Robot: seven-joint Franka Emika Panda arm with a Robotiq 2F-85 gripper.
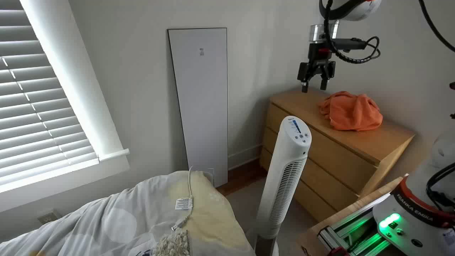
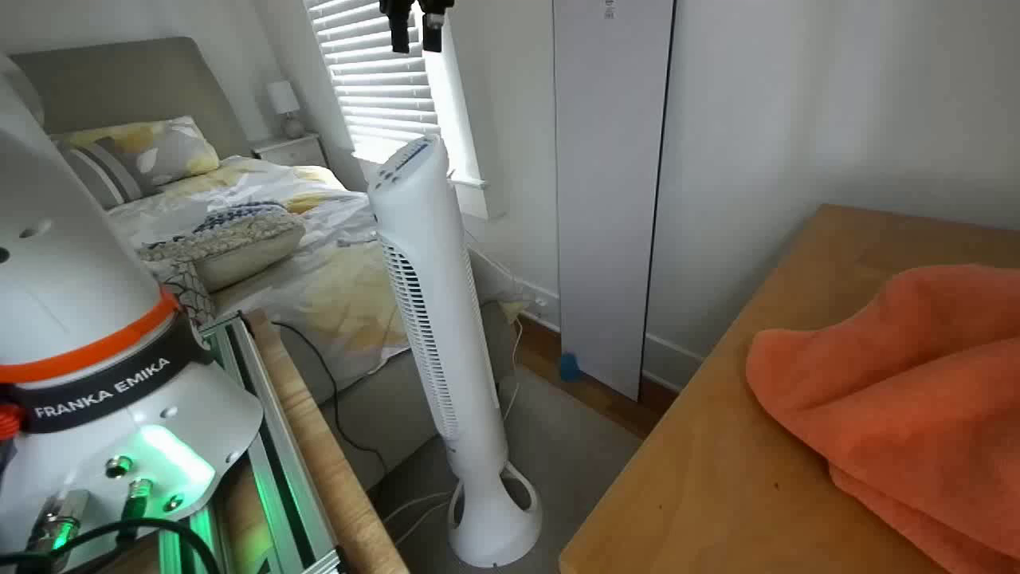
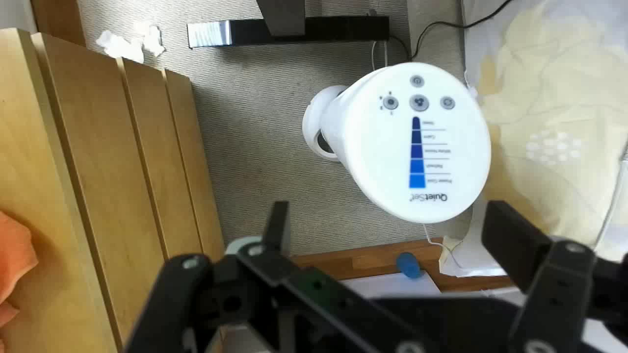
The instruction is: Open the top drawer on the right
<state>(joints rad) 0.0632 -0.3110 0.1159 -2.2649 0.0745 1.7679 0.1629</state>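
A light wood dresser (image 1: 382, 144) stands in the corner. Its drawer fronts look flush and shut. The top drawer front (image 1: 341, 160) shows to the right of the white fan, which hides part of the front. The wrist view shows the dresser's top drawer front (image 3: 105, 147) at the left, seen from above. In an exterior view only the dresser top (image 2: 685, 478) shows. My gripper (image 1: 314, 86) is open and empty, pointing down, high above the floor and apart from the dresser. It also shows at the top of an exterior view (image 2: 416, 40) and in the wrist view (image 3: 392, 235).
A white tower fan (image 1: 284, 177) stands in front of the dresser; its top (image 3: 387, 162) is under the gripper. An orange cloth (image 1: 355, 112) lies on the dresser. A bed (image 1: 117, 217) is on the opposite side. A grey panel (image 1: 202, 99) leans on the wall.
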